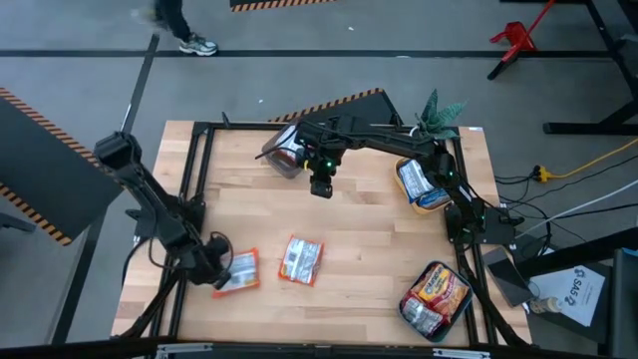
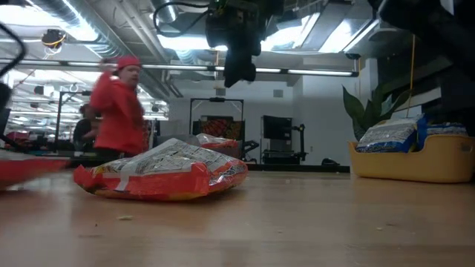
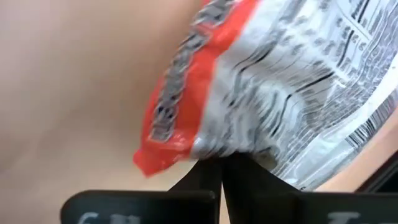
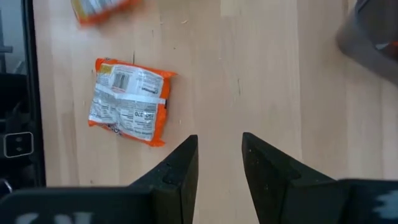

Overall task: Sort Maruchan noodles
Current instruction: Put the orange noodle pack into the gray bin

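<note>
Two Maruchan noodle packets are at the wooden table. One red-orange packet [image 1: 239, 271] is at the near left, and my left gripper [image 1: 213, 261] is shut at its left end. The other packet [image 1: 300, 259] lies printed back up near the table's middle; it also shows in the right wrist view [image 4: 129, 109] and the low view [image 2: 163, 176]. My right gripper [image 1: 321, 185] hangs open well above the table toward the far side, its fingers [image 4: 219, 155] holding nothing. My left gripper pinches the packet's edge [image 3: 214, 148] between its two shut fingertips, close to a red-orange corner [image 3: 155, 158]. The fingers slant down at it from the table's left side. The packet is held a little off the table, moving with my left gripper.
A grey container [image 1: 284, 156] with a packet stands at the far middle. A yellow container [image 1: 422, 185] with blue-white packets is at the far right, and a teal one [image 1: 436, 299] with orange-yellow packets at the near right. A person shows in the room behind [image 2: 119, 111].
</note>
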`<state>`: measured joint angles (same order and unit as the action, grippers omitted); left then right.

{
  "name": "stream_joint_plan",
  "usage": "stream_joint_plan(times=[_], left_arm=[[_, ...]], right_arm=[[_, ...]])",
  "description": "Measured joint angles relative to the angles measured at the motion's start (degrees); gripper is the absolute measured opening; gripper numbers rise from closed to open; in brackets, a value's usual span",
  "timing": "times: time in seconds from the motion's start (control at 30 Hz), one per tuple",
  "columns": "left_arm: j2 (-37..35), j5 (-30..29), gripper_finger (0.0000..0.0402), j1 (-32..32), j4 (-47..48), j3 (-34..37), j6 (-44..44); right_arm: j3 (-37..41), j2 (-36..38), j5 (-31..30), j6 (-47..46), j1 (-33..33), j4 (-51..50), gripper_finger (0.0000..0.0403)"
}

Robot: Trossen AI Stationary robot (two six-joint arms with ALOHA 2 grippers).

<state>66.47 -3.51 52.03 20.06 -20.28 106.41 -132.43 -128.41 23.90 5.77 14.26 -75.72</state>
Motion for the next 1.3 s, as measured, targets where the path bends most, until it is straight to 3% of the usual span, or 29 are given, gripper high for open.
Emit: stream_joint_plan(times=[0.23,0.43,0.57,0.63,0.83,0.93,1.03,1.17,1.3], left_arm=[[4.6,-14.3,0.0,-13.4,-6.9,0.2,-3.3],[7.0,-22.9,0.0,-29.9,-16.5,0.4,-17.6],[10.7,-21.6,0.0,-42.3,-29.1,0.4,-30.2],[11.8,-17.9,0.0,-47.5,-35.8,0.4,-35.8],[5.6,-3.3,0.0,-57.0,-37.2,0.3,-44.0],[-1.3,2.8,0.0,-58.5,-31.5,0.1,-45.8],[-7.7,6.0,0.0,-55.3,-16.8,-2.0,-49.2],[-11.5,3.7,0.0,-46.4,0.7,-5.8,-53.0],[-10.1,-0.1,0.0,-36.6,1.0,-7.3,-50.8]], right_arm=[[0.0,3.1,-0.5,-2.6,0.0,0.2,0.0113],[0.0,6.2,-0.8,-4.4,0.0,-2.0,0.0113],[0.0,8.0,-0.8,-4.5,-0.8,-3.4,0.0113],[0.0,8.9,-1.4,-4.5,-1.2,-3.5,0.0113],[0.0,10.6,-3.5,-4.2,-0.6,-5.4,0.0113],[0.0,12.1,-3.6,-5.0,-0.2,-6.0,0.0113],[0.0,13.5,-3.8,-5.6,-0.9,-6.5,0.0113],[0.0,14.8,-7.7,-6.9,-2.5,-6.6,0.0113],[0.0,15.2,-12.0,-7.1,-4.6,-6.4,0.0113]])
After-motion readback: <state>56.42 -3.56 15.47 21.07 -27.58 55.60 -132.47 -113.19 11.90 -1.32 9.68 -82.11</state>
